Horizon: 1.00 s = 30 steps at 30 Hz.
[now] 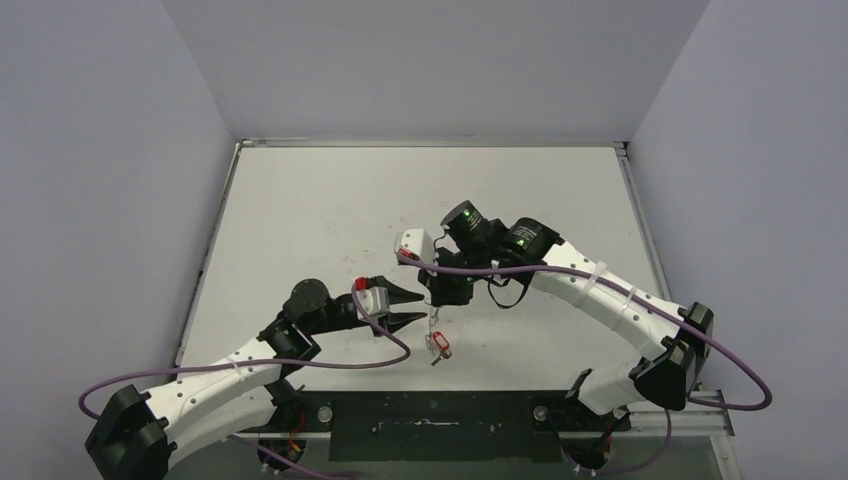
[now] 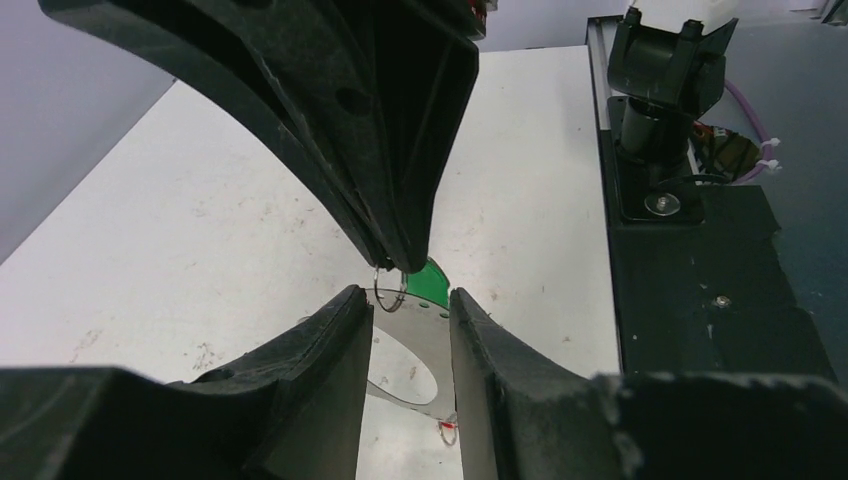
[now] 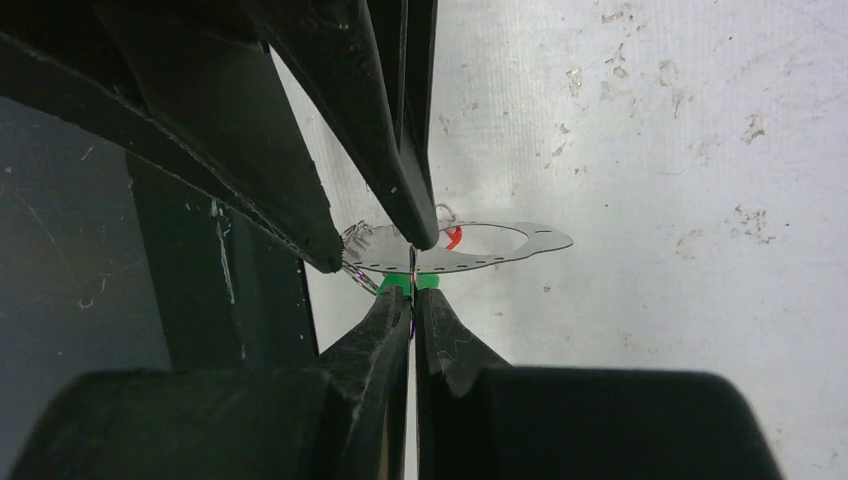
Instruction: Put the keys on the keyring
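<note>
My right gripper (image 3: 412, 292) points down and is shut on a small wire ring (image 2: 390, 294) beside the green tag (image 2: 432, 282) of one key. From that ring hangs the keyring (image 2: 417, 325), a flat silvery loop with small holes along its rim (image 3: 545, 241). The red-tagged key (image 1: 438, 345) dangles at its lower end, just above the table. My left gripper (image 1: 422, 309) comes in level from the left. Its fingers stand apart on either side of the hanging keyring, right under the right gripper's fingertips (image 2: 400, 262). A small key blade shows just below the red tag.
White table (image 1: 330, 210) with grey walls on three sides. The black base plate (image 1: 440, 415) and the right arm's mount (image 2: 665, 120) lie along the near edge, close behind the work.
</note>
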Tool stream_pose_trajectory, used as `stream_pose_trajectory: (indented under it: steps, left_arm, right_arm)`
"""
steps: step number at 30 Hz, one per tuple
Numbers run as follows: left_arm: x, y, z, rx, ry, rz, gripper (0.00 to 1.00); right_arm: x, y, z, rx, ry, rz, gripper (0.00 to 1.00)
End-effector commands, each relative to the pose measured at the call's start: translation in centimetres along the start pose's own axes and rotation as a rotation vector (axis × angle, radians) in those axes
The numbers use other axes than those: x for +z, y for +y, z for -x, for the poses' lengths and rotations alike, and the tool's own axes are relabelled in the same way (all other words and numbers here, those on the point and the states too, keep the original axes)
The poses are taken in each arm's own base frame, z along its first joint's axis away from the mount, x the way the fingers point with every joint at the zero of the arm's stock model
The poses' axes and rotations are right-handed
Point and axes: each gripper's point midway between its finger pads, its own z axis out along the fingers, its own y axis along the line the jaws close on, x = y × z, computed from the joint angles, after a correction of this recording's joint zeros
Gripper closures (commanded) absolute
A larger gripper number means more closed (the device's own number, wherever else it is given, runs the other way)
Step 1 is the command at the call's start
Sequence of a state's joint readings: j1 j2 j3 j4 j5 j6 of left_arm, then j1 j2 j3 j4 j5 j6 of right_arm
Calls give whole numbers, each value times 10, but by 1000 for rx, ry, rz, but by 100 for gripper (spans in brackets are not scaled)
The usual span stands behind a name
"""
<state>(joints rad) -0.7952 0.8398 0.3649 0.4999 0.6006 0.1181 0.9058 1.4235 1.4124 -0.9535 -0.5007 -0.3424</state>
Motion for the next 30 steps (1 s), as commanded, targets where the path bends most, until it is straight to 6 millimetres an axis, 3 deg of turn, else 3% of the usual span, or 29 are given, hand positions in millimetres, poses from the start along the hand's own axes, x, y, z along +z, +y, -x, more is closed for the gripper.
stream_pose_trajectory:
  steps: [1,11,22,30]
  left_arm:
    - [5,11,19,88,-75,54,68]
    - [11,13,10,103,-51,52,74]
    - [17,10,12,105,-63,27,100]
    - [11,8,14,104,-77,40,100]
  right_arm:
    - [-5,5,14,12,-31,16,100]
    - [-5,10,20,-2,-69,36,100]
    - [-2,9,17,0,-60,29,100]
    - [-2,1,18,-10,-63,-10,98]
